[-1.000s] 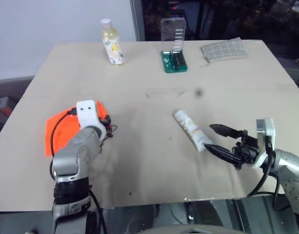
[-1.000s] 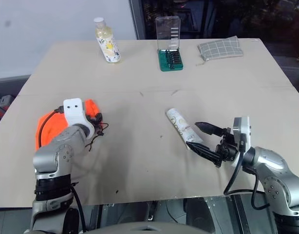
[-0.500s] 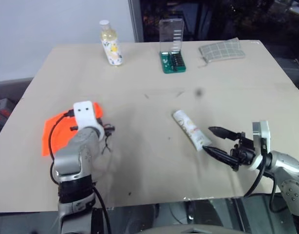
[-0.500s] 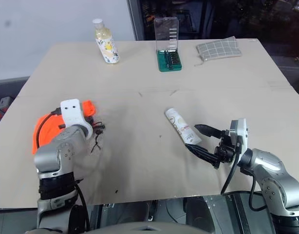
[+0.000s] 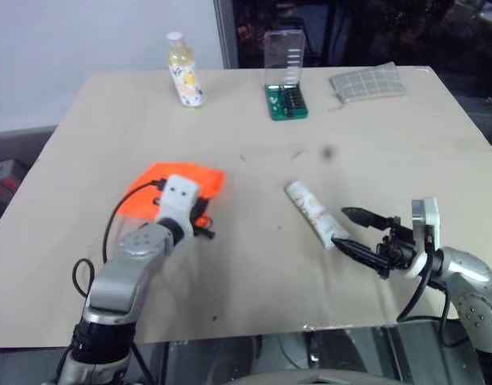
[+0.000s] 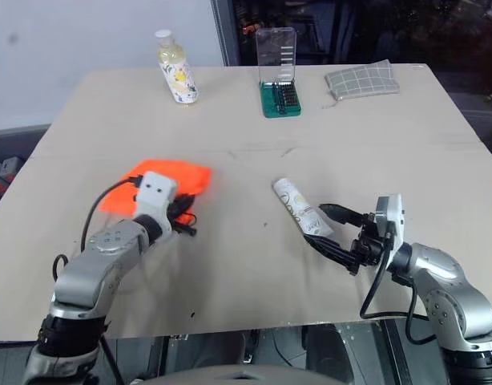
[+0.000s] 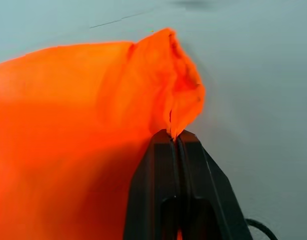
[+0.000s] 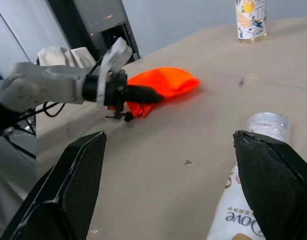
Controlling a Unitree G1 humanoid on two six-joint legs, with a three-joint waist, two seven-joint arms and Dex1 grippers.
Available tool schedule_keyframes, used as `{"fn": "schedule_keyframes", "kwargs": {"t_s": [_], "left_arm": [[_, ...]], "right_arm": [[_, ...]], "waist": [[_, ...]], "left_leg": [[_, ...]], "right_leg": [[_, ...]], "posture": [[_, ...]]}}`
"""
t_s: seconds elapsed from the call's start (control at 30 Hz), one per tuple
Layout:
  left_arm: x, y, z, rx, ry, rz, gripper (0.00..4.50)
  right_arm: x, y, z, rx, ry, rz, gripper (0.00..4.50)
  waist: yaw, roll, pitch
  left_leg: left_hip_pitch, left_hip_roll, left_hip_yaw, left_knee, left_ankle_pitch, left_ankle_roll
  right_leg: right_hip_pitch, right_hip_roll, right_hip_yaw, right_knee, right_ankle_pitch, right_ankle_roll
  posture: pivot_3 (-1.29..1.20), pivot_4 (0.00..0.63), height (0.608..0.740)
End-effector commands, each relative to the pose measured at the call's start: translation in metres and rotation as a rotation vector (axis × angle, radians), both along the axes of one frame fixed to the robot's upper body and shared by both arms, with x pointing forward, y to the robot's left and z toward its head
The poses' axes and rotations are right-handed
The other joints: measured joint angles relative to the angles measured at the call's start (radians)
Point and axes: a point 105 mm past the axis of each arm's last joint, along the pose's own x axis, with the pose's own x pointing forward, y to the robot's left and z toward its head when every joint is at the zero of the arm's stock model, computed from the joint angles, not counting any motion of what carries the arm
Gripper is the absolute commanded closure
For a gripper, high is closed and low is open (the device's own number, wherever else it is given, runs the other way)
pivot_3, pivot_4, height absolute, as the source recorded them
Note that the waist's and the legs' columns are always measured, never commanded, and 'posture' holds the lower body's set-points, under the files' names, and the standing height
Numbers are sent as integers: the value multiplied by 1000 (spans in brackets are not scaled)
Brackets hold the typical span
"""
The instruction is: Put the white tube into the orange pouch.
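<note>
My left gripper (image 7: pixel 174 142) fingers are clenched on the rim fabric of the orange pouch (image 5: pixel 174 178), mid-counter (image 5: pixel 254 120). Right gripper (image 5: pixel 352 231) fingers are spread, empty, with the white tube (image 5: pixel 314 212) lying just beside their tips. For a clean grab, I'd straddle the tube body square, away from the cap, and lift the pouch rim so the mouth gapes.

orange pouch (image 7: pixel 83 115) is soft matt cloth, wrinkly at the mouth. white tube (image 5: pixel 314 212) looks like smooth plastic, maybe slightly glossy. table (image 5: pixel 254 112) is matt, cardboard-ish.
</note>
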Motion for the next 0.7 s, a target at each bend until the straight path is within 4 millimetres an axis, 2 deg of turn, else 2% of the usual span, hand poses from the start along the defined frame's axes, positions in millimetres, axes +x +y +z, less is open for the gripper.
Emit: {"fn": "schedule_keyframes", "kwargs": {"t_s": [0.03, 0.07, 0.1, 0.17, 0.27, 0.3, 0.43, 0.6, 0.7], "left_arm": [[-20, -6, -8, 186, -19, -246, 4442], [-23, -2, -8, 202, -18, -266, 4442], [-23, 2, -6, 201, -20, -269, 3929], [-21, 6, -1, 198, -45, -275, 3391], [-16, 2, 17, 165, -152, -297, 1911], [-17, -1, 23, 135, -173, -307, 1550], [-23, -3, 31, 76, -196, -313, 1550], [-12, 12, 14, 115, -203, -221, 1550], [-5, 10, 4, 114, -218, -191, 1550]], "right_arm": [[-1, 1, 8, 10, -42, 2, 396], [-1, 1, 8, 12, -44, 1, 396], [-1, 1, 8, 15, -45, -3, 396], [-1, 0, 8, 15, -46, -10, 396], [-3, -1, 6, 18, -45, -23, 396], [-4, -1, 6, 19, -43, -28, 396], [-7, -3, 3, 20, -38, -45, 396], [-8, 0, 2, 27, -36, -48, 396], [-7, 1, 1, 30, -35, -52, 396]], "waist": [[-1, 2, 0], [-1, 2, 0], [-1, 2, -1], [3, 2, -1], [9, 2, -1], [10, 2, -1], [9, 2, 0], [9, 2, 0], [9, 2, 0]], "left_leg": [[0, 0, 0, 0, 0, 0], [0, 0, 1, 0, 0, 0], [0, 0, 1, 0, 0, 1], [0, 0, 1, 0, -3, 5], [0, 0, 0, 1, -3, 5], [0, 0, 0, 1, -3, 5], [-1, 0, 0, 1, -3, 5], [0, 0, 0, 1, -3, 6], [0, 0, 0, 2, -3, 6]], "right_leg": [[0, 0, 0, 0, 0, 0], [0, -1, 0, 0, 0, 0], [0, -1, 0, 0, 0, 0], [0, -2, 0, 0, 0, 0], [1, -2, -1, 0, 0, 0], [0, -2, -1, 0, 0, 0], [0, -2, -1, 0, 0, 0], [0, -1, -1, 0, 0, 0], [1, 0, -1, 1, 0, 0]], "posture": [[0, 150, 740], [0, 150, 740], [0, 150, 740], [0, 150, 740], [0, 150, 740], [0, 150, 740], [0, 150, 740], [0, 150, 740], [0, 150, 740]]}}
